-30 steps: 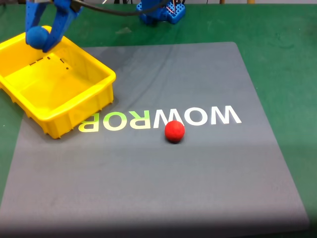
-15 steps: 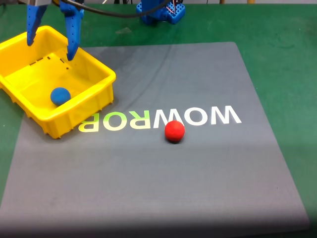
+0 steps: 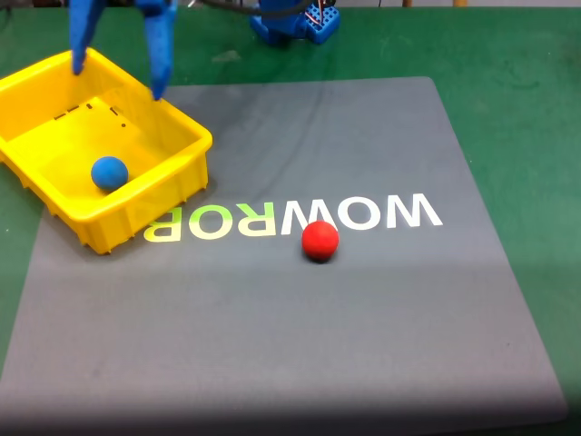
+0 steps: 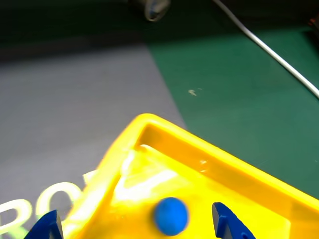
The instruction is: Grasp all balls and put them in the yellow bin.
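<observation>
Now the blue ball (image 3: 110, 172) is seen in the bin (image 3: 172, 120); gripper (image 3: 119, 80) above it, spread, empty. Next: red ball (image 3: 320, 241), right of bin, is to be grasped.

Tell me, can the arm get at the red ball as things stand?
Probably yes. The red ball lies alone on the grey mat with nothing beside it, and the gripper hangs open and empty over the bin.

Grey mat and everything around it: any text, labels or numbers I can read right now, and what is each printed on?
"WOWROB", upside down in the fixed view, on the grey mat: white letters, fading to yellow-green beside the yellow bin.
"RO", a partial strip of that print, in the wrist view.
No other print is legible.
</observation>
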Motion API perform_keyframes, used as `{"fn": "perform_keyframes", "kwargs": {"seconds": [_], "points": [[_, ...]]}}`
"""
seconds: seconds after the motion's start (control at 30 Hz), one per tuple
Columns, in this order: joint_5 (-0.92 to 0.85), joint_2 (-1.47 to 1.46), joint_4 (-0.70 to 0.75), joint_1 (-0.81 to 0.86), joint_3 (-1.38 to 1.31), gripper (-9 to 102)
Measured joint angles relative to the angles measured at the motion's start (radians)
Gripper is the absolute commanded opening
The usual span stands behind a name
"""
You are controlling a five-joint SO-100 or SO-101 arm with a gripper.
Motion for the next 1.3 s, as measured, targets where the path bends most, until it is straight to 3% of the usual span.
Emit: {"fn": "perform_keyframes", "kwargs": {"seconds": [0.47, 0.83, 1.3], "points": [[0.023, 0.109, 0.031, -0.290, 0.135, 34], [0.052, -0.143, 0.020, -0.403, 0.110, 34], [0.074, -0.491, 0.014, -0.436, -0.178, 34]]}}
